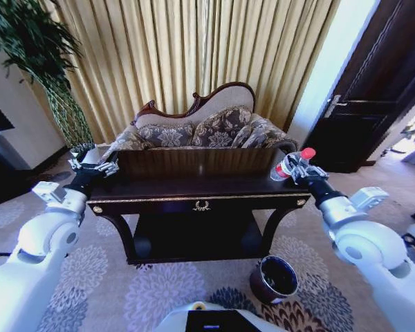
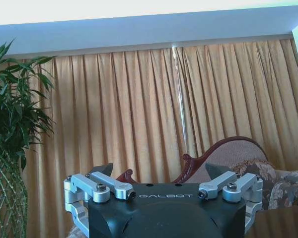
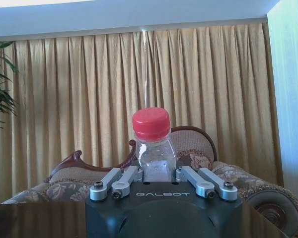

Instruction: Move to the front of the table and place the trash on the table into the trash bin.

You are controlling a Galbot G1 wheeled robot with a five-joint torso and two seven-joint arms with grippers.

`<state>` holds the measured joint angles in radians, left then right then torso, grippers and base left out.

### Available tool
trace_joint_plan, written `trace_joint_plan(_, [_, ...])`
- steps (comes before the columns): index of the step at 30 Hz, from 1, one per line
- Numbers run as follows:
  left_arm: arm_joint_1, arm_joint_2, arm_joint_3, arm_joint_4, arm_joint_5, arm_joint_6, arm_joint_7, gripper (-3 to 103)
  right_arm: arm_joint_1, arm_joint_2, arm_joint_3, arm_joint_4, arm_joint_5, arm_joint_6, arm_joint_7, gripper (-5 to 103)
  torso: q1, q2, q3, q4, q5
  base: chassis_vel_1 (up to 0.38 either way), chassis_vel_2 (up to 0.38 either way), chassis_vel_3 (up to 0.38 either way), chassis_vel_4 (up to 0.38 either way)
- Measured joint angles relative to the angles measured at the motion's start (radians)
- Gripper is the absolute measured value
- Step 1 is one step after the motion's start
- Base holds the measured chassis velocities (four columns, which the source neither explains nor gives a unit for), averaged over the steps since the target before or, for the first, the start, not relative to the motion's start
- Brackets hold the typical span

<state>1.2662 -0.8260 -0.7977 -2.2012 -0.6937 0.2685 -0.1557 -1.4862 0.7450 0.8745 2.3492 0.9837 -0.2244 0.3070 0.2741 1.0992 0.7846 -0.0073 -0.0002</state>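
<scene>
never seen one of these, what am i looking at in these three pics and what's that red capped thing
It is a wheeled robot with two white arms. The wide picture comes from its head, looking down at a dark table before a sofa. The other two come from cameras on each wrist. The right gripper is shut on a clear bottle with a red cap, held at the table's right end. The left gripper is open and holds nothing, at the left end. The round dark trash bin stands on the carpet below the right arm.
</scene>
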Motion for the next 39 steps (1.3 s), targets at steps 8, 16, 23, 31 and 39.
trace_joint_plan(8, [0.007,0.001,0.012,0.006,0.008,-0.019,0.001,100,-0.014,0.015,0.001,0.013,-0.003,0.001,0.0,25,0.0,0.0,0.0,0.0,-0.0001,0.132,-0.129,-0.121,0.134])
trace_joint_plan(16, [0.008,-0.008,0.026,0.003,0.013,-0.021,0.001,100,-0.018,0.02,-0.001,0.011,-0.014,0.006,-0.001,25,0.0,0.0,0.0,-0.0002,0.0001,0.161,-0.163,-0.158,0.157])
trace_joint_plan(23, [0.013,-0.038,0.053,-0.016,0.015,-0.019,-0.02,100,-0.024,0.049,-0.047,0.017,-0.04,0.022,-0.008,25,-0.001,0.0,0.0,0.0,-0.0001,0.115,-0.109,-0.109,0.125])
trace_joint_plan(31, [0.021,-0.048,0.057,-0.021,0.019,-0.018,-0.024,100,-0.053,0.091,-0.096,-0.084,-0.112,0.014,-0.039,25,0.0,0.0,0.0,0.0,-0.0001,0.0,0.0,0.0,0.0])
trace_joint_plan(39, [0.028,-0.058,0.06,-0.025,0.031,-0.021,-0.028,100,-0.006,0.167,-0.247,-0.368,-0.3,0.05,-0.087,25,0.0,0.0,0.0,-0.0003,0.0,0.0,0.0,0.0,0.0])
